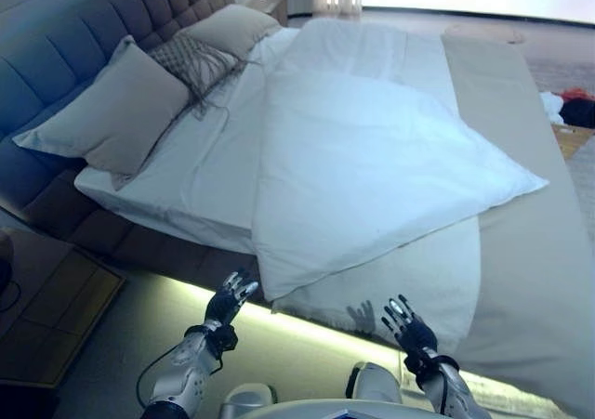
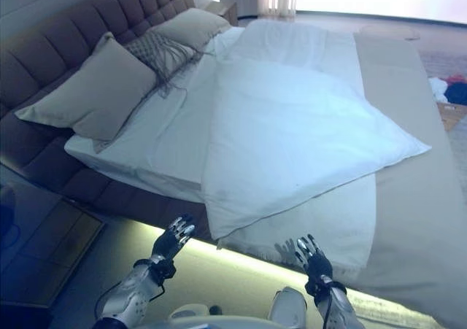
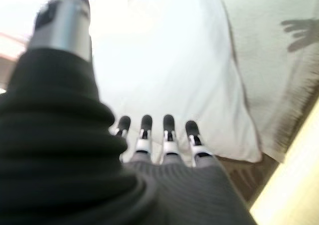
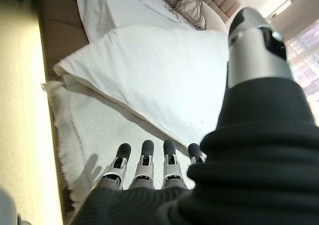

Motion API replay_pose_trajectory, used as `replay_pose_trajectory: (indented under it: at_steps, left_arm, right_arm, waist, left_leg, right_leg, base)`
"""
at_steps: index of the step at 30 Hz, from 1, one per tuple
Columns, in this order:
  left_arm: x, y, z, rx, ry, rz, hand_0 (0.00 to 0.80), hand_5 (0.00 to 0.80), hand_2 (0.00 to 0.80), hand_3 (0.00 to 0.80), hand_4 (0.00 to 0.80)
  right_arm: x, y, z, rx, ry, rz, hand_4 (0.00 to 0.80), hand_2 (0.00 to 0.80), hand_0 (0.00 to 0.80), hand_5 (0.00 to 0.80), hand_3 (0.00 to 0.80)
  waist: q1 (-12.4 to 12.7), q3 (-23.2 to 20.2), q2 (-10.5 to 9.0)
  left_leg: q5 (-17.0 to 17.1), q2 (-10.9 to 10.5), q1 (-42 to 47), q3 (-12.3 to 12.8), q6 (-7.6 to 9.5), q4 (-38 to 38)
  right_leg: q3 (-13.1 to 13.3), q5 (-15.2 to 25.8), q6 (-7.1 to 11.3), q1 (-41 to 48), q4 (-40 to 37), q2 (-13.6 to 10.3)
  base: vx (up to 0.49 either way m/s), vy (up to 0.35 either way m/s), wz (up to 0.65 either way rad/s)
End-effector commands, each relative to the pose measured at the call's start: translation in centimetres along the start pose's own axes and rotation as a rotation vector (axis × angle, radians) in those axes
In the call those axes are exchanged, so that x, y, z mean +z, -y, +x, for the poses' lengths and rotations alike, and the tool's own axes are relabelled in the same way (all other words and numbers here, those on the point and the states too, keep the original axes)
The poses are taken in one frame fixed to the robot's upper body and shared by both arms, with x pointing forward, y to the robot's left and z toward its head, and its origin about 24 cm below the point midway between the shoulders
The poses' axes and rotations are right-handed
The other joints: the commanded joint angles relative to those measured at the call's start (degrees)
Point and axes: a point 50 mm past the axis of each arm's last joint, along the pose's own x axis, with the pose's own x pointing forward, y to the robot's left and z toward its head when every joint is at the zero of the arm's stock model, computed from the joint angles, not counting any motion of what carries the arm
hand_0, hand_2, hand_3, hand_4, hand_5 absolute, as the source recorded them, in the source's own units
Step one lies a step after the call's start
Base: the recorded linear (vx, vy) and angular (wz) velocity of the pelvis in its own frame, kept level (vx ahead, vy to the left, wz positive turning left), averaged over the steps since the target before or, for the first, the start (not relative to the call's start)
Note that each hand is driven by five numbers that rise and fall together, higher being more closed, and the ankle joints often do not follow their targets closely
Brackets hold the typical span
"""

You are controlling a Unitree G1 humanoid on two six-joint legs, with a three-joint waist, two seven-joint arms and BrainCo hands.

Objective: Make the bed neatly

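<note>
A white duvet [image 1: 372,163] lies crooked across the bed, one corner hanging over the near edge [image 1: 279,280] and one pointing to the right. Under it are a white sheet [image 1: 200,173] and a beige blanket [image 1: 530,252]. Two grey pillows [image 1: 116,112] and a dark patterned cushion [image 1: 195,61] lean at the tufted headboard [image 1: 56,75]. My left hand [image 1: 228,306] is open and empty, just short of the hanging duvet corner. My right hand [image 1: 409,324] is open and empty in front of the white throw's edge [image 4: 75,135].
A wooden nightstand [image 1: 46,312] stands at the lower left. A lit strip [image 1: 297,331] runs along the bed base above the floor. Clothes [image 1: 572,108] lie on the floor at the far right.
</note>
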Motion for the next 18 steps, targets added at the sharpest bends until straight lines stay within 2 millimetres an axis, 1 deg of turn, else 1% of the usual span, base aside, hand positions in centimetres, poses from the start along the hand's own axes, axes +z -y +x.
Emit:
replay_pose_trajectory:
  at_steps: [1, 2, 4, 5, 6, 7, 8, 9, 10, 11, 12, 13, 14, 15, 17, 18]
  left_arm:
    - [3.7, -0.3, -0.4, -0.050, 0.164, 0.005, 0.000, 0.000, 0.000, 0.000, 0.000]
    - [3.4, 0.1, -0.4, -0.063, 0.158, 0.007, 0.000, 0.000, 0.000, 0.000, 0.000]
    - [3.0, 0.6, -0.3, -0.077, 0.149, 0.007, 0.000, 0.000, 0.000, 0.000, 0.000]
    - [2.7, 1.1, -0.2, -0.091, 0.144, 0.010, 0.000, 0.000, 0.000, 0.000, 0.000]
    - [2.6, 1.3, -0.2, -0.104, 0.139, 0.011, 0.000, 0.000, 0.000, 0.000, 0.000]
    - [2.4, 1.6, -0.2, -0.120, 0.134, 0.009, 0.000, 0.000, 0.000, 0.000, 0.000]
    - [2.2, 1.9, -0.1, -0.133, 0.129, 0.008, 0.000, 0.000, 0.000, 0.000, 0.000]
    - [2.0, 2.4, -0.1, -0.159, 0.122, 0.011, 0.000, 0.000, 0.000, 0.000, 0.000]
    - [1.8, 2.7, -0.1, -0.180, 0.117, 0.014, 0.000, 0.000, 0.000, 0.000, 0.000]
    - [1.8, 3.0, -0.2, -0.201, 0.116, 0.020, 0.000, 0.000, 0.000, 0.000, 0.000]
    - [1.8, 3.0, -0.3, -0.206, 0.118, 0.024, 0.000, 0.000, 0.000, 0.000, 0.000]
    - [1.8, 2.8, -0.3, -0.204, 0.117, 0.031, 0.000, 0.000, 0.000, 0.000, 0.000]
    - [1.8, 2.5, -0.4, -0.197, 0.112, 0.034, 0.000, 0.000, 0.000, 0.000, 0.000]
    - [1.8, 2.2, -0.3, -0.196, 0.105, 0.037, 0.000, 0.000, 0.000, 0.000, 0.000]
    - [1.8, 2.1, -0.2, -0.202, 0.091, 0.051, 0.000, 0.000, 0.000, 0.000, 0.000]
    - [1.6, 2.1, -0.2, -0.204, 0.085, 0.053, 0.000, 0.000, 0.000, 0.000, 0.000]
  right_arm:
    - [0.9, -2.2, 0.6, 0.110, 0.075, 0.050, 0.000, 0.000, 0.000, 0.000, 0.000]
    - [0.9, -2.0, 0.7, 0.104, 0.071, 0.035, 0.000, 0.000, 0.000, 0.000, 0.000]
    - [1.2, -1.7, 0.8, 0.090, 0.069, 0.023, 0.000, 0.000, 0.000, 0.000, 0.000]
    - [1.5, -1.4, 0.8, 0.087, 0.073, 0.027, 0.000, 0.000, 0.000, 0.000, 0.000]
    - [1.6, -1.1, 0.8, 0.079, 0.075, 0.029, 0.000, 0.000, 0.000, 0.000, 0.000]
    - [1.8, -0.8, 0.6, 0.061, 0.077, 0.025, 0.000, 0.000, 0.000, 0.000, 0.000]
    - [1.8, -0.5, 0.5, 0.049, 0.080, 0.025, 0.000, 0.000, 0.000, 0.000, 0.000]
    - [1.9, 0.2, 0.3, 0.024, 0.086, 0.030, 0.000, 0.000, 0.000, 0.000, 0.000]
    - [1.9, 0.6, 0.1, 0.012, 0.092, 0.038, 0.000, 0.000, 0.000, 0.000, 0.000]
    - [2.1, 0.8, -0.1, 0.013, 0.102, 0.047, 0.000, 0.000, 0.000, 0.000, 0.000]
    - [2.1, 0.8, -0.1, 0.018, 0.106, 0.049, 0.000, 0.000, 0.000, 0.000, 0.000]
    - [2.2, 0.5, 0.0, 0.023, 0.108, 0.048, 0.000, 0.000, 0.000, 0.000, 0.000]
    - [2.2, 0.2, 0.1, 0.019, 0.106, 0.049, 0.000, 0.000, 0.000, 0.000, 0.000]
    - [2.2, -0.1, 0.2, 0.013, 0.107, 0.059, 0.000, 0.000, 0.000, 0.000, 0.000]
    - [2.0, -0.4, 0.2, 0.008, 0.105, 0.079, 0.000, 0.000, 0.000, 0.000, 0.000]
    - [1.8, -0.5, 0.1, 0.005, 0.101, 0.084, 0.000, 0.000, 0.000, 0.000, 0.000]
  waist:
    - [0.74, -0.16, -4.23]
    - [0.75, -0.62, -4.25]
    - [0.73, -1.15, -4.10]
    - [0.68, -1.21, -3.67]
    - [0.47, -1.35, -4.10]
    - [0.41, -1.19, -3.71]
    - [0.26, -1.13, -3.64]
    - [-0.02, -0.91, -3.46]
    - [-0.07, -0.57, -3.40]
    - [0.01, -0.04, -3.17]
    - [0.12, 0.25, -3.03]
    - [0.32, 0.56, -2.83]
    - [0.51, 0.54, -2.21]
    - [0.76, 0.24, -1.80]
    - [1.59, -0.18, -0.73]
    - [2.07, -0.21, -0.25]
  left_leg:
    - [-5.57, -3.86, 1.52, 1.42, 3.35, 13.69]
    - [-4.16, -3.56, 1.10, 1.22, 2.70, 15.01]
    - [-2.17, -3.19, 0.41, 1.19, 1.51, 17.36]
    - [-0.55, -2.77, -0.83, 1.79, 0.23, 22.26]
    - [1.38, -3.20, -2.39, 2.21, -0.46, 26.11]
    - [2.13, -2.71, -4.10, 2.69, -1.09, 30.89]
    - [3.07, -2.44, -5.28, 3.01, -1.42, 33.23]
    - [5.74, -0.89, -8.43, 3.68, -2.23, 36.66]
    - [6.42, 0.29, -10.58, 3.85, -2.07, 37.11]
    - [7.45, 1.56, -12.47, 3.63, -1.82, 35.03]
    - [8.19, 2.11, -13.00, 3.35, -1.73, 32.62]
    - [9.39, 3.01, -12.81, 3.02, -1.73, 27.85]
    - [11.82, 4.50, -11.84, 2.62, -2.51, 20.26]
    - [13.78, 5.35, -11.41, 1.80, -3.12, 13.29]
    - [17.32, 7.14, -11.00, -0.06, -5.04, 2.24]
    - [19.28, 7.95, -11.10, -1.09, -5.93, -1.18]
  right_leg:
    - [-1.33, 23.40, 7.17, 4.78, -24.83, 1.94]
    - [-1.40, 22.09, 6.49, 5.38, -25.05, 3.15]
    - [-1.99, 20.52, 5.37, 6.24, -25.30, 4.41]
    - [-2.56, 18.73, 3.93, 7.49, -25.22, 5.57]
    - [-3.06, 17.80, 3.00, 8.07, -25.26, 5.52]
    - [-3.63, 16.45, 1.93, 8.89, -24.95, 6.22]
    - [-3.95, 15.74, 1.27, 9.31, -24.86, 6.47]
    - [-4.33, 14.72, -0.02, 10.38, -25.01, 7.22]
    - [-4.29, 14.42, -0.42, 10.90, -25.11, 7.61]
    - [-3.69, 14.13, -0.74, 11.35, -25.14, 8.35]
    - [-3.14, 13.95, -0.74, 11.56, -25.17, 8.87]
    - [-2.21, 13.46, -0.60, 12.10, -25.24, 9.74]
    - [-1.47, 12.89, -0.41, 12.71, -25.51, 10.89]
    - [-1.13, 12.60, -0.12, 13.03, -25.86, 11.52]
    - [-0.33, 11.36, 0.26, 14.52, -26.41, 12.80]
    - [0.15, 10.71, 0.32, 15.34, -26.55, 13.22]
  base:
    - [0.272, -0.261, 0.27]
    - [0.263, -0.241, 0.24]
    - [0.236, -0.231, 0.14]
    - [0.188, -0.234, -0.03]
    - [0.194, -0.250, -0.05]
    - [0.144, -0.194, -0.01]
    - [0.135, -0.184, 0.06]
    - [0.110, -0.147, 0.05]
    - [0.129, -0.137, 0.06]
    - [0.124, -0.082, 0.03]
    - [0.162, -0.058, -0.01]
    - [0.205, -0.010, -0.10]
    - [0.255, 0.033, -0.14]
    - [0.272, 0.073, -0.13]
    - [0.315, 0.115, -0.10]
    - [0.342, 0.151, -0.08]
